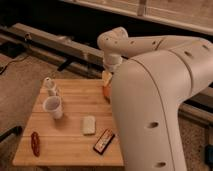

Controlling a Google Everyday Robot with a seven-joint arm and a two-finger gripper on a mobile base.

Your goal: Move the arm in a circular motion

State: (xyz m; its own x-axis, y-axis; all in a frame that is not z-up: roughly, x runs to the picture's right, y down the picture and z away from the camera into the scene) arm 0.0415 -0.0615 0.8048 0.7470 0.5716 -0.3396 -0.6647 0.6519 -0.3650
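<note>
The cream-white arm (pixel 165 95) fills the right half of the camera view, with thick rounded segments and small dark screw holes. Its upper joint (pixel 114 42) bends down over the back right of the wooden table (pixel 65 145). The gripper (pixel 107 76) hangs below that joint at the table's back edge, largely hidden behind the big near segment. It is just above an orange bowl (pixel 106 91), of which only a sliver shows.
On the table stand a white cup (pixel 53 106) and a small white bottle (pixel 49 85) at the left. A pale block (pixel 88 124), a dark snack bar (pixel 103 141) and a red item (pixel 35 143) lie nearer the front. A dark rail (pixel 55 42) runs behind.
</note>
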